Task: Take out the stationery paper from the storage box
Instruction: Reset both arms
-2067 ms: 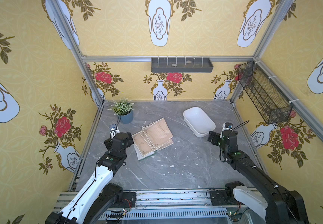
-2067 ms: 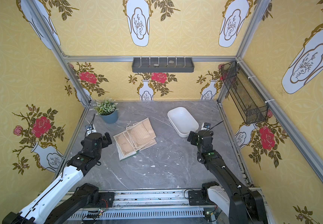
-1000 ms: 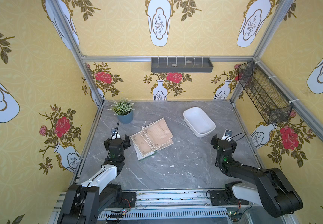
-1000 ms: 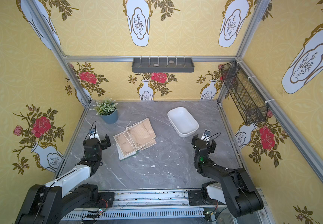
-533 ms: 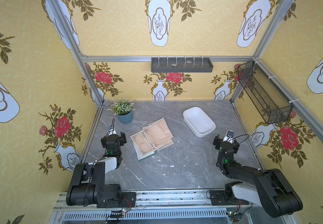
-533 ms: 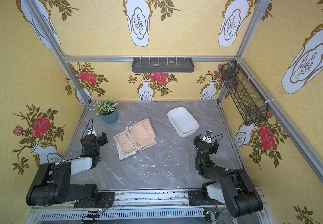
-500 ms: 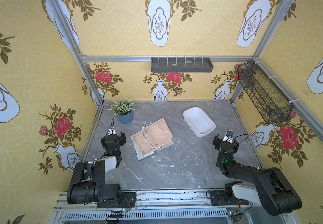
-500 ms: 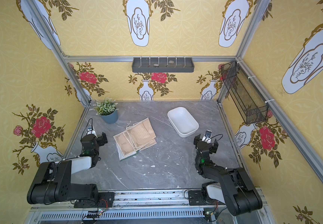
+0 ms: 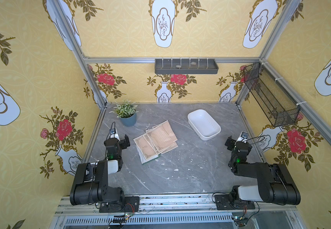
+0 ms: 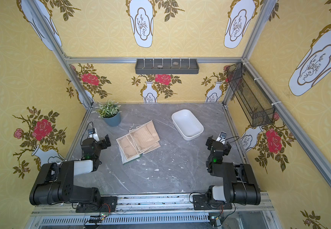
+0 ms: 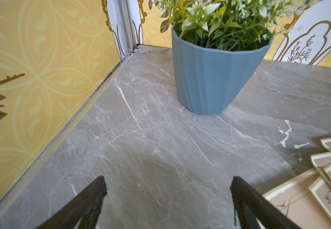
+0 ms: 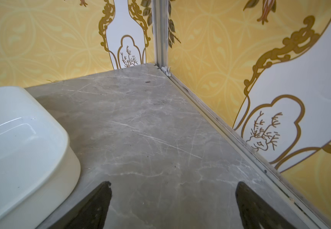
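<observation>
Stationery paper (image 9: 155, 141), fanned on tabletop (image 9: 180, 174) near empty box (image 9: 203, 124): light, floppy sheets, likely best pinched at a free corner; left tool (image 11: 167, 182), right tool (image 12: 173, 184) both open, empty.

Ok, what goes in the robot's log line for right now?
paper: out, fanned on table | box: empty | left tool: open, empty | right tool: open, empty | task: looks done

storage box (image 12: 41, 184): glossy white plastic. stationery paper (image 9: 160, 136): matt tan sheets. counter (image 9: 180, 178): smooth grey marble-look, scuffed. plant pot (image 11: 210, 79): matt blue.
</observation>
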### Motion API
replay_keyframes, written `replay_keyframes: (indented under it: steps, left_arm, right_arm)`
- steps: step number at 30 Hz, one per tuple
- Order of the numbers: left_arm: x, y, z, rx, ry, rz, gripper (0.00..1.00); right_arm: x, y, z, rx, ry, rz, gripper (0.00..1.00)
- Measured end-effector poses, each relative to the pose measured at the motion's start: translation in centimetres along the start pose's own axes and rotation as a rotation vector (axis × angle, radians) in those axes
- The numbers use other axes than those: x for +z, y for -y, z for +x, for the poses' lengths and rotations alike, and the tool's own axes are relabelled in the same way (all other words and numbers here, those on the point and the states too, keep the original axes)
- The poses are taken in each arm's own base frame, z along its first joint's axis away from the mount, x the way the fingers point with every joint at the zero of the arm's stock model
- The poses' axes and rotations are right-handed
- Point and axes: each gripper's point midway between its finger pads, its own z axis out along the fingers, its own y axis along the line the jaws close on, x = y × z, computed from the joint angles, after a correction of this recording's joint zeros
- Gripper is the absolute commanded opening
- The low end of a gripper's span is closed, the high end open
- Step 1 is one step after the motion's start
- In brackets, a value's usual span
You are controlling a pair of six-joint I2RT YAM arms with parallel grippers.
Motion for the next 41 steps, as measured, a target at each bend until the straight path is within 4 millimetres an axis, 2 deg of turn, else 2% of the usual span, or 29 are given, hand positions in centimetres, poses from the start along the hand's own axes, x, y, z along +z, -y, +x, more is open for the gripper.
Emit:
replay_keyframes:
  steps: [4,7,9,15,41]
  left_arm:
    - [0.0,0.1,-0.3,-0.001,0.010,0.004,0.99]
    - [0.0,0.1,-0.4,-0.002,0.017,0.004,0.99]
    - [0.0,0.1,-0.4,-0.002,0.019,0.005,0.99]
    - [-0.1,0.1,-0.4,0.001,0.020,0.003,0.99]
    - [-0.1,-0.1,-0.5,-0.002,0.024,-0.008,0.99]
  right_arm:
    - [0.2,-1.1,0.8,0.012,-0.023,-0.079,0.97]
    - [-0.9,-0.9,3.3,-0.004,-0.065,-0.087,0.97]
    - [-1.0,-1.5,2.6,0.001,-0.036,-0.113,0.97]
    - [-0.3,-1.7,1.2,0.012,-0.001,-0.108,0.97]
    - [-0.2,-1.6,1.3,0.016,-0.006,-0.104,0.97]
